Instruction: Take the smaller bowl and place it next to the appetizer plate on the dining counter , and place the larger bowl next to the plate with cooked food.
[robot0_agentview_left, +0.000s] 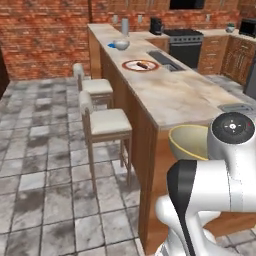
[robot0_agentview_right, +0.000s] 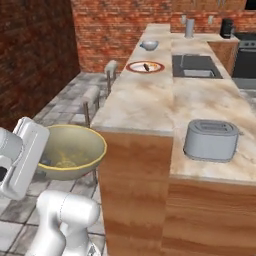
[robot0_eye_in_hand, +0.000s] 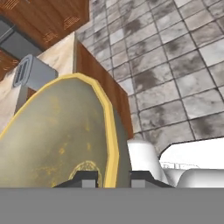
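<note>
Hand view: tool (robot0_eye_in_hand: 113, 177) pinching the larger bowl's (robot0_eye_in_hand: 61, 135) yellow rim.
Bowl hangs off the bench (robot0_agentview_right: 145, 105) end, well short of the plate with cooked food (robot0_agentview_right: 145, 67).

Flat, even rendered light; no glare. Faint shadows on the floor beside the bench (robot0_agentview_left: 185, 95). Soft, low-resolution detail beyond its far end.

- The larger bowl (robot0_agentview_right: 70, 150): matt olive-tan, glazed-looking, with a smooth yellow rim.
- The dining surface (robot0_agentview_left: 175, 92): beige marbled stone top with a soft sheen, wood-panelled front.
- Toaster (robot0_agentview_right: 211, 140): smooth grey metal, matt.
- Floor (robot0_agentview_left: 45, 165): rough grey stone tiles.
- Walls (robot0_agentview_left: 45, 35): red brick.
- Stools (robot0_agentview_left: 106, 125): cream cushioned seats.
</note>
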